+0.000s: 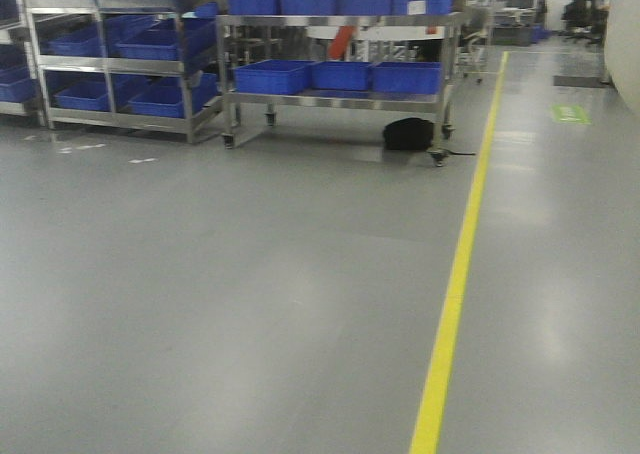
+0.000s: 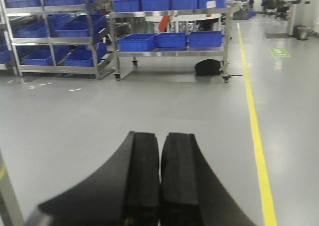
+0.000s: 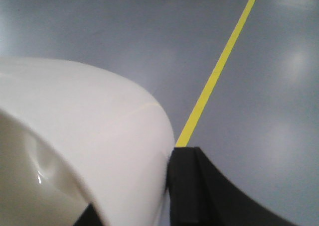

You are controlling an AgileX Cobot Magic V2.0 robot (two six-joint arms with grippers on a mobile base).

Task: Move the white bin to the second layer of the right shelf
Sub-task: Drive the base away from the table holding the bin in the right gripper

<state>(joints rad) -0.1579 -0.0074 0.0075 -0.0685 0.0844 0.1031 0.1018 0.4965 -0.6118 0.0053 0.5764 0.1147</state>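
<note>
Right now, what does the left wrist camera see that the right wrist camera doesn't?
Only the left wrist view: steel racks loaded with blue crates, a black bag on the floor beneath one rack, and the left hand, closed and empty. Only the right wrist view: the white bin, its wall pinched by the right hand. Both: the grey floor and the yellow line painted on it.

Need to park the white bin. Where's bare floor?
Bare: floor left of the yellow line, up to the cart and racks; also the strip right of it. Crowded: cart shelves full of blue crates, black bag beneath.
</note>
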